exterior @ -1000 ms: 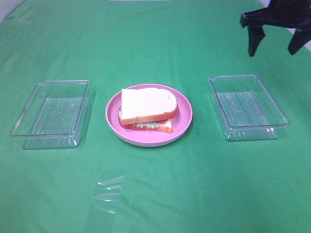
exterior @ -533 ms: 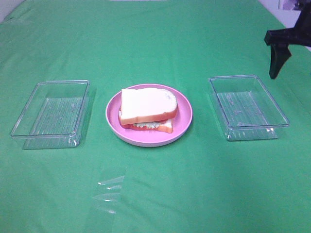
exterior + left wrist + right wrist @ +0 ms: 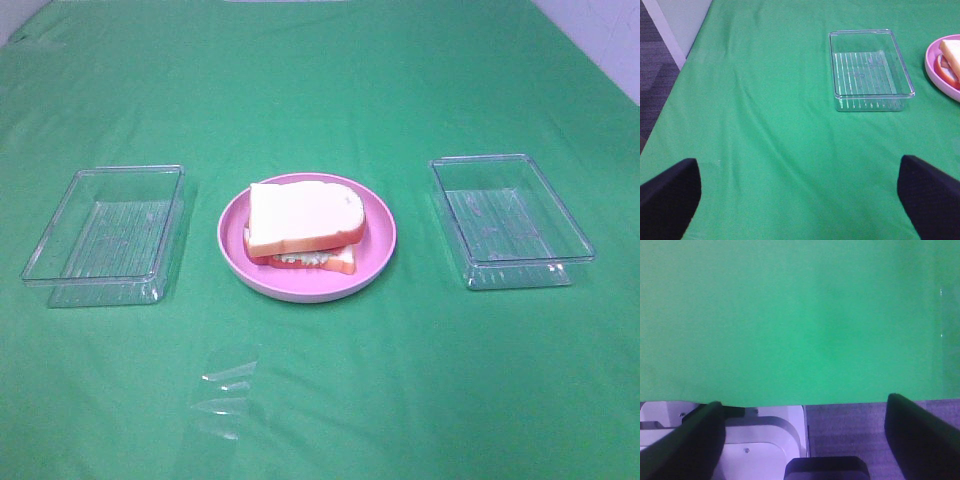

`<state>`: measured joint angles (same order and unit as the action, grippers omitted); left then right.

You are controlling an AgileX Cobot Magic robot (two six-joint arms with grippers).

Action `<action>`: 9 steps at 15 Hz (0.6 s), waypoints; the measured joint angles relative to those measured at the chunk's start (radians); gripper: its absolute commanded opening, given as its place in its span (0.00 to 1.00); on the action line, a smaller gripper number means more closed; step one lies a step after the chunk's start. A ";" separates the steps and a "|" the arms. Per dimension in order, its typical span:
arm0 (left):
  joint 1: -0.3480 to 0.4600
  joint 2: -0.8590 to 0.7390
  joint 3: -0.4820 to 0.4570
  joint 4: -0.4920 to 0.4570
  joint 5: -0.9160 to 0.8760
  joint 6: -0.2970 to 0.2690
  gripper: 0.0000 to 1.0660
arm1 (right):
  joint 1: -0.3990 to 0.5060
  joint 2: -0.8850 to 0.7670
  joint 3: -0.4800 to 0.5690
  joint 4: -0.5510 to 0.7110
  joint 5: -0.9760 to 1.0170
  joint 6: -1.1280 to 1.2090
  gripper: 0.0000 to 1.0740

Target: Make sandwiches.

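A green cloth [image 3: 320,90] covers the whole table, lightly creased, with a few shiny crinkles at about 7 o'clock from the centre. At the centre sits a pink round plate [image 3: 378,262], and the sandwich [image 3: 303,218] rests on it: white bread with an orange-brown crust on top, pale green filling showing at its near edge. One clear plastic tray [image 3: 60,262] lies at 9 o'clock from the plate, another clear tray [image 3: 578,240] at 3 o'clock, both apart from the plate. Neither arm appears in the high view. The left gripper [image 3: 800,195] hangs above bare cloth with its jaws wide apart and nothing between them. The right gripper [image 3: 802,435] likewise stands with jaws apart, empty, over the table edge, where grey floor [image 3: 845,430] and white base parts [image 3: 765,440] show.
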<state>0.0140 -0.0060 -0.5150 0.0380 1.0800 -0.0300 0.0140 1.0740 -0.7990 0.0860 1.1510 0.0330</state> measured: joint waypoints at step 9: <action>0.000 0.000 0.000 0.000 0.000 0.000 0.94 | 0.000 -0.776 0.280 -0.051 -0.006 0.000 0.78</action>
<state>0.0140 -0.0060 -0.5150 0.0380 1.0800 -0.0300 0.0140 0.2980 -0.5190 0.0350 1.1450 0.0330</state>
